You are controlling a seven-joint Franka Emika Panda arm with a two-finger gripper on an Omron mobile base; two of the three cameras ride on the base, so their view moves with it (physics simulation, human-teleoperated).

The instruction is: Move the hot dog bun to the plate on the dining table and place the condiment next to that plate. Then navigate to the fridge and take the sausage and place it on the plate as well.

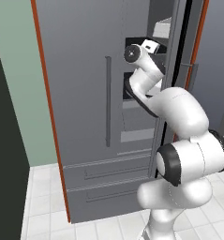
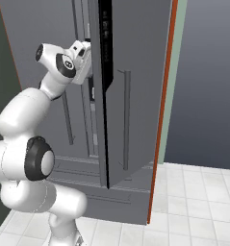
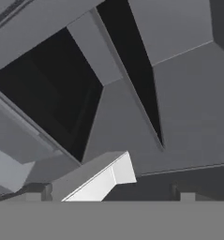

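Observation:
The fridge (image 1: pixel 80 117) is a tall dark grey cabinet with a long thin handle (image 1: pixel 108 101), and one door (image 2: pixel 135 96) stands ajar. My arm reaches into the gap beside that door, the hand (image 1: pixel 150 47) at upper-shelf height. In the hand view the gripper (image 3: pixel 108 191) is open, its dark fingertips (image 3: pixel 36 190) wide apart with nothing between them. Ahead of it are black inner compartments (image 3: pixel 52 93) and a light grey shelf piece (image 3: pixel 101 180). The sausage is hidden. The bun, the plate, the condiment and the dining table are out of view.
The open door's edge (image 2: pixel 105 96) stands close to the right of my hand. Two drawer fronts (image 1: pixel 108 180) run along the fridge's bottom. A red-brown trim strip (image 1: pixel 47 108) borders the fridge, beside a pale green wall (image 1: pixel 15 70). White floor tiles (image 2: pixel 193 206) lie below.

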